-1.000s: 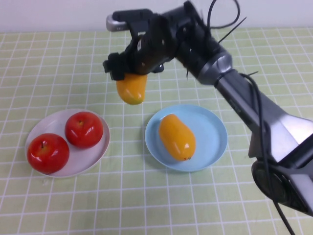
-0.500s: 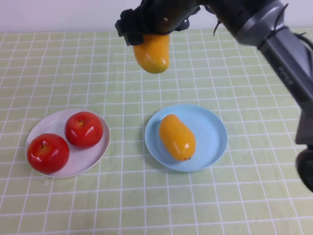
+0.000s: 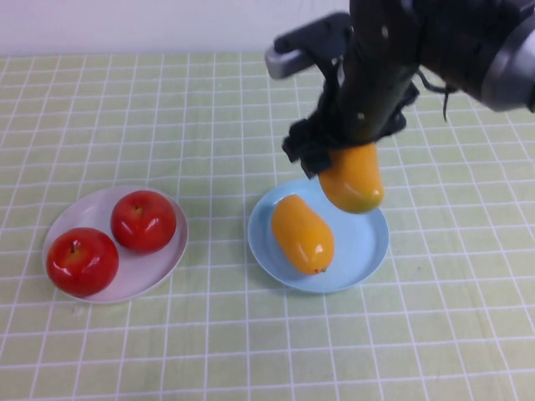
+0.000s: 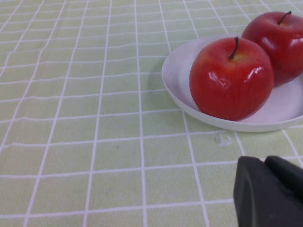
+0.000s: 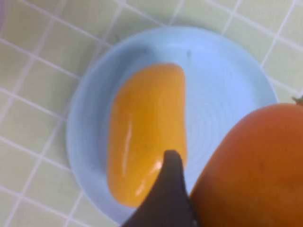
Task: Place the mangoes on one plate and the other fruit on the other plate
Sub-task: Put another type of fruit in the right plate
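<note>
My right arm reaches in from the far right and bends down over the table, wrist turned so my right gripper (image 3: 347, 163) points at the blue plate (image 3: 368, 242). It grips a mango (image 3: 353, 177) between its fingers, spread wide around the fruit. The mango hangs nose-down above the far edge of the blue plate, clear of its surface. In my right wrist view this held mango (image 5: 255, 170) fills the near corner, with one dark finger (image 5: 168, 194) against its side.

Below it the second mango (image 3: 302, 233) lies flat on the blue plate, toward the plate's left half, apart from the one I hold.

Both apples (image 3: 144, 220) (image 3: 82, 261) sit side by side on the white plate (image 3: 171, 251), well to the left.

My left gripper (image 4: 270, 191) hovers low over the cloth just beside the white plate's rim (image 4: 173, 90), its fingers pressed together on nothing.
</note>
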Action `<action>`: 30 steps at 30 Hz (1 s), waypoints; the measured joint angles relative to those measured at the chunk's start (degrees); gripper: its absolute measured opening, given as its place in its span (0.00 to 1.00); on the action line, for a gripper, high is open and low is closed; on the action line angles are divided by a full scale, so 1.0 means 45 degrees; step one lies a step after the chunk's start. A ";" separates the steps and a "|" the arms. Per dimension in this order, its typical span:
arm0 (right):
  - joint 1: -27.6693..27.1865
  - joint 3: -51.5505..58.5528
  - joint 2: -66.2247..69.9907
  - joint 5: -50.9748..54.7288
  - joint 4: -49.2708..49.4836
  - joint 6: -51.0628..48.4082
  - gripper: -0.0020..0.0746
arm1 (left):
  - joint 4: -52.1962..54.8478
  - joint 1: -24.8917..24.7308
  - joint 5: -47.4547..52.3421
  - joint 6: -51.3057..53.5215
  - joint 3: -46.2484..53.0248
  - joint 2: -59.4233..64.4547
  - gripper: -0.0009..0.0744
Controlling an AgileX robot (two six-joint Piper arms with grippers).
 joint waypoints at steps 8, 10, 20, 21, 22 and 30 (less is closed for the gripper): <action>-0.0864 0.2339 0.0757 -0.2173 0.0092 0.0000 0.75 | 0.0000 0.0000 0.0000 0.0000 0.0000 0.0000 0.02; -0.1023 0.2412 0.1103 -0.2335 0.0117 0.0000 0.75 | 0.0000 0.0000 0.0000 0.0000 0.0000 0.0000 0.02; -0.1075 0.2413 0.1612 -0.2648 0.0609 -0.0398 0.89 | 0.0000 0.0000 0.0000 0.0000 0.0000 0.0000 0.02; -0.1075 0.2413 0.1612 -0.2612 0.0635 -0.0398 0.90 | 0.0000 0.0000 0.0000 0.0000 0.0000 0.0000 0.02; -0.1075 0.2413 0.1612 -0.2511 0.0664 -0.0398 0.91 | 0.0000 0.0000 0.0000 0.0000 0.0000 0.0000 0.02; -0.1007 0.2441 0.0330 -0.1405 0.0712 -0.0398 0.92 | 0.0000 0.0000 0.0000 0.0000 0.0000 0.0000 0.02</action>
